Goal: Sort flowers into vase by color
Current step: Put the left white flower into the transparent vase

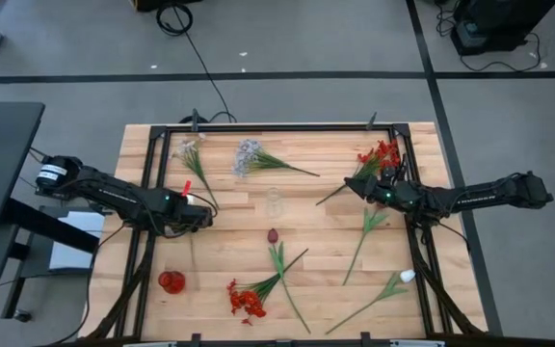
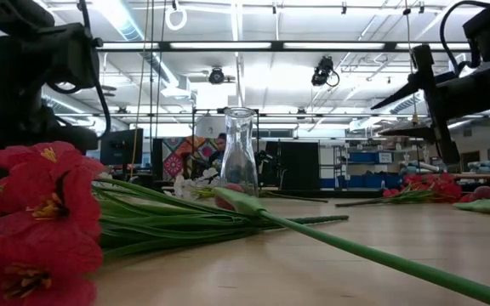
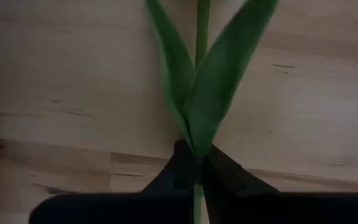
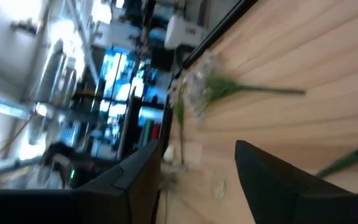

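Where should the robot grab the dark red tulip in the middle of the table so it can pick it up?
The dark red tulip lies flat, its thin stem running toward the near edge. Best to come straight down from above and pinch the bare stem just below the bud, above the leaves, fingers across the stem. The bud looks soft and could crush.

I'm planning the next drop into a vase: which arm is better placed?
Left. The left hand is already shut on a leafy green stem. The right hand is open and empty, beside the red flower cluster.
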Controlling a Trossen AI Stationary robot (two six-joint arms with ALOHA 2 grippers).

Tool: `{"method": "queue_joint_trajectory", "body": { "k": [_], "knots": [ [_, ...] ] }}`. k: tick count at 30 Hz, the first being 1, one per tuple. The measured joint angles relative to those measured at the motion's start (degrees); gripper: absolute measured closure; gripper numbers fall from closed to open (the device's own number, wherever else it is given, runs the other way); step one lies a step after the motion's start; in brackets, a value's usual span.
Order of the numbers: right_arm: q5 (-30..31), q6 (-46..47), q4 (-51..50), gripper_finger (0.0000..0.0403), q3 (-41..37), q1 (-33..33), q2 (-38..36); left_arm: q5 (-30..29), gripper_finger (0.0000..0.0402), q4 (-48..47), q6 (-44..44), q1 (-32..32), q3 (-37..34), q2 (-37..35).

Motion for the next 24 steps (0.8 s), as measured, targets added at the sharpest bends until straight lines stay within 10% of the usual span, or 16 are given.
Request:
{"method": "queue_joint_trajectory", "body": {
  "k": [11, 16, 24],
  "knots": [
    [-3.58, -10.66, 8.54, 0.0243, 0.00, 0.00, -0.04, -15.66, 0.0389, -1.57, 13.48, 0.14, 11.84, -8.22],
    [-5.13, -12.84, 9.90, 0.0244, 0.00, -0.39, -0.04, -26.55, 0.0390, 0.21, 36.78, 2.61, 21.04, -11.64],
    [-18.05, -25.75, 4.64, 0.0266, 6.96, -4.47, 0.29, -27.32, 0.0390, 7.63, 63.57, 10.28, 30.39, -11.78]
  ]
}}
